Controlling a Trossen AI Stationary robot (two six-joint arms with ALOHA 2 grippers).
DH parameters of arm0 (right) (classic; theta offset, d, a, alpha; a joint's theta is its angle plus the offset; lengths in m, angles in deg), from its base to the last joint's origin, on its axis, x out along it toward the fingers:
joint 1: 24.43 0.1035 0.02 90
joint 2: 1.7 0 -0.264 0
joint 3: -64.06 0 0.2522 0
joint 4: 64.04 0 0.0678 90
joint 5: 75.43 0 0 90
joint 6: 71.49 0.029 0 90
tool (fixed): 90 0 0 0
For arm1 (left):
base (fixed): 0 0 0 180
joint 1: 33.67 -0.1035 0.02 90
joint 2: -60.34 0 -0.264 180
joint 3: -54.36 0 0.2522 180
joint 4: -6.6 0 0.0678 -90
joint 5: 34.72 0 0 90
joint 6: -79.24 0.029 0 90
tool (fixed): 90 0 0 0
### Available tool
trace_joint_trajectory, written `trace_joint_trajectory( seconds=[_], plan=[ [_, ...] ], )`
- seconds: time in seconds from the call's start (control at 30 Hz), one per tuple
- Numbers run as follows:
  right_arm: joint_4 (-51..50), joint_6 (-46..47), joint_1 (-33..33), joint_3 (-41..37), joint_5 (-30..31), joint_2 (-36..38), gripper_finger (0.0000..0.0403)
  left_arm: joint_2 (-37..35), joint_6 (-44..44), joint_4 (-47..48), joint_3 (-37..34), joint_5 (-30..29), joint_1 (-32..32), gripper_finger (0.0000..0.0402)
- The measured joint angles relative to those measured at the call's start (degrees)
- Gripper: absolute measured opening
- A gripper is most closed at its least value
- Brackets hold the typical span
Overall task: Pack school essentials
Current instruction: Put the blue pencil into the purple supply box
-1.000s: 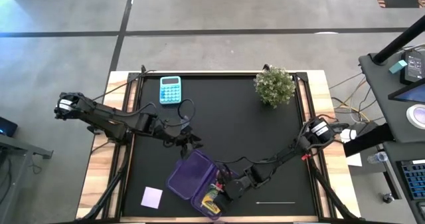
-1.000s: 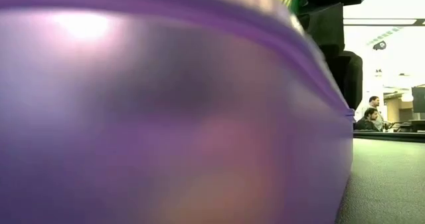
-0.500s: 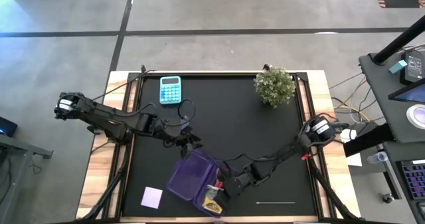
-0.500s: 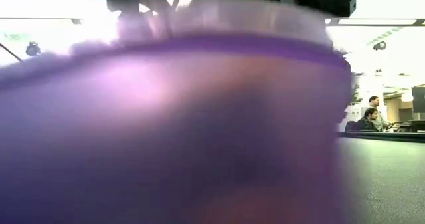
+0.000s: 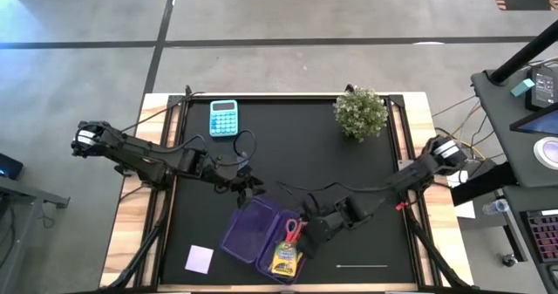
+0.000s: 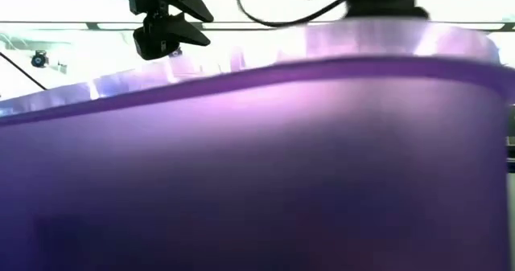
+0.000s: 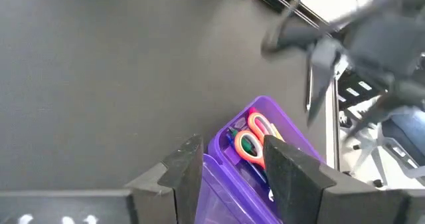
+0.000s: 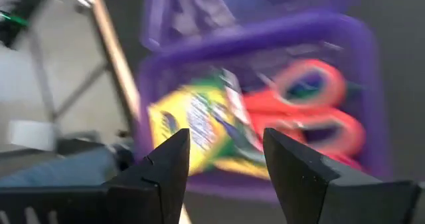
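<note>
Purple plastic case lies open on the black surface, with the crayon box and red-handled scissors inside. The left tool hangs still above the table, fingers parted and empty. The right tool, jaws apart and holding nothing, hovers just beside the tray. Only the high view shows the lilac note pad unpacked; the low view is filled by the case wall

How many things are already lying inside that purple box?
More than 2 visible: red-handled scissors, a yellow crayon box and several pens, side by side in the open purple case. More pens may lie hidden beneath them.
</note>
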Motion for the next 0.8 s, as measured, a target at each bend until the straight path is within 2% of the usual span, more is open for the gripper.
trace_joint_trajectory(
  seconds=[0.13, 0.27, 0.4, 0.57, 0.8],
  plan=[
    [-14.19, 2.58, 3.61, 0.02, -1.27, 3.64, 0.0178, -0.01, 0.00, 0.00, -0.06, 0.01, 0.00, 0.0141],
    [-22.03, 7.66, 10.09, 0.02, -3.76, 5.02, 0.0170, 0.01, 0.00, -0.01, -0.34, 0.02, 0.00, 0.0141],
    [-22.94, 8.52, 16.66, 0.02, -3.82, 3.19, 0.0162, 0.01, 0.02, 0.05, -0.61, 0.01, 0.00, 0.0141],
    [-23.45, -0.73, 23.20, 0.02, -3.56, -0.48, 0.0152, 0.02, 0.04, -0.03, -0.63, 0.02, 0.00, 0.0141],
    [-26.45, -1.46, 25.63, -0.50, -1.82, -4.76, 0.0148, 0.02, 0.04, -0.17, -0.63, 0.00, 0.00, 0.0141]
  ],
)
